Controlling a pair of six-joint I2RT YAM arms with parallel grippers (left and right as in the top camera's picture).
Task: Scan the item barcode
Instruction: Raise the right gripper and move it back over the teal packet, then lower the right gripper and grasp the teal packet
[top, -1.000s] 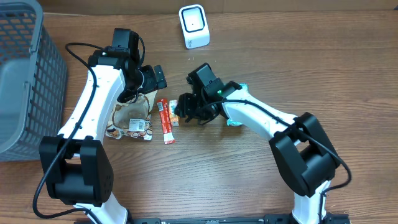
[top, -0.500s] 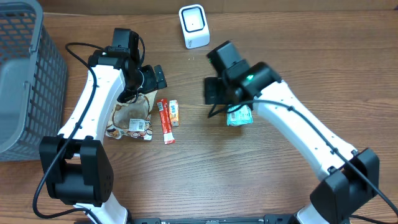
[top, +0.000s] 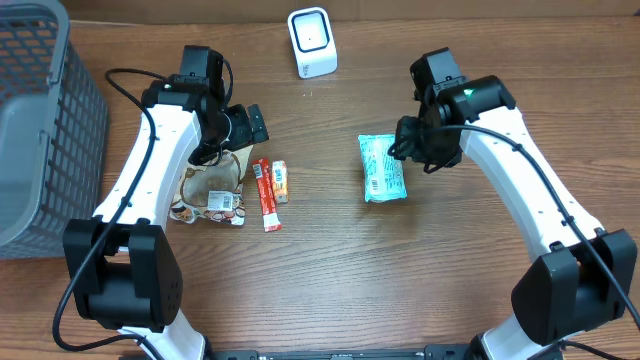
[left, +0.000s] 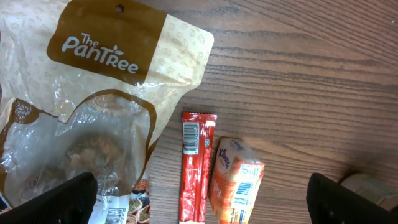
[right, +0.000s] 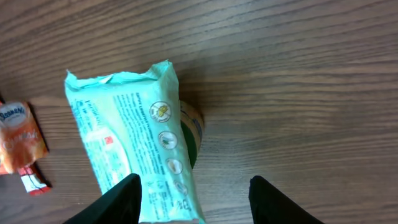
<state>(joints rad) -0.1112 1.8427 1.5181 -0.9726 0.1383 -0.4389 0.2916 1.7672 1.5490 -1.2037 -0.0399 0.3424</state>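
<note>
Two arms reach over a brown wood table (top: 330, 290) | gray basket (top: 40, 120) fills the left edge, wide wood lies between green pack (top: 383, 168) and white scanner (top: 312, 42) at far middle | pack lies flat just left of right gripper (top: 408, 150), jaws apart, gripping nothing | left gripper (top: 252, 125) wide, above snack bag (top: 212, 190)

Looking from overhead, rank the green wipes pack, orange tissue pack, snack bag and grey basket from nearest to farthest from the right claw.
1. Green wipes pack, just beside the right claw.
2. Orange tissue pack, mid-table.
3. Snack bag, farther left.
4. Grey basket, far left edge.
</note>
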